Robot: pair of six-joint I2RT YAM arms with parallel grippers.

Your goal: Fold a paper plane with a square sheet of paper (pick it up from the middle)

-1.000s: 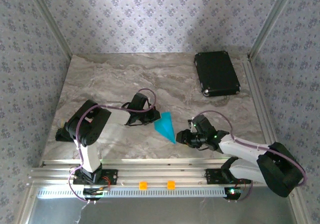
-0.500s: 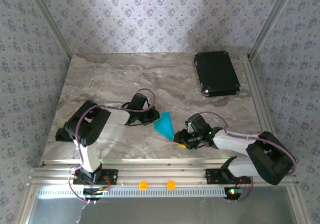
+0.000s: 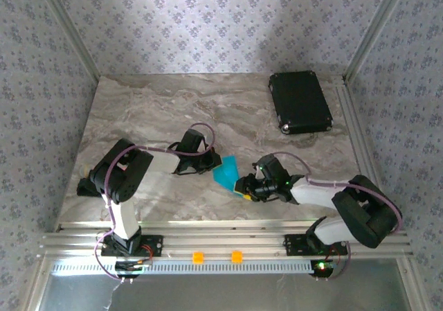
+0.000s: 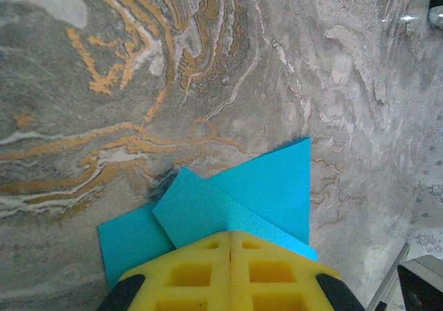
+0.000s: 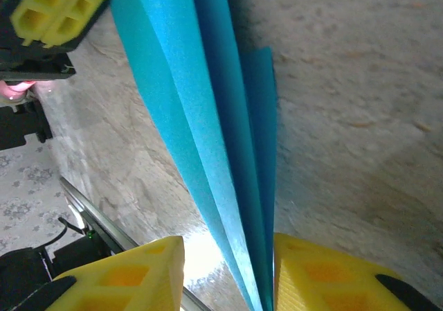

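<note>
- Our right gripper (image 3: 243,186) has slid left along the table (image 3: 152,110) over the last second. It was clear of the narrow tip of the blue paper (image 3: 225,172) and now straddles it.
- In its own wrist view, the right gripper (image 5: 228,269) has 2 yellow pads standing a modest way apart, and the jaws have eased in only slightly. The folded layers of the paper (image 5: 180,103) run down between them. The edge lies against 1 pad, and bare table shows on the other side, so we judge nothing is pinched yet.
- Our left gripper (image 3: 211,164) has not moved. In its wrist view, the left gripper (image 4: 230,269) has both pads closed flush together, sitting on the wide end of the paper (image 4: 263,186). We think it is pinning the paper to the table rather than holding it between the pads.
- The paper has stayed put between the 2 grippers, near the front middle of the table. It is already folded into overlapping flaps that taper to a point, and less of its tip shows from above now that the right gripper covers it.
- For the task, this looks like the setup for working the pointed end, with 1 arm anchoring and the other about to close on the tip.
- The black case (image 3: 300,102) sits well apart at the far right, unchanged.
</note>
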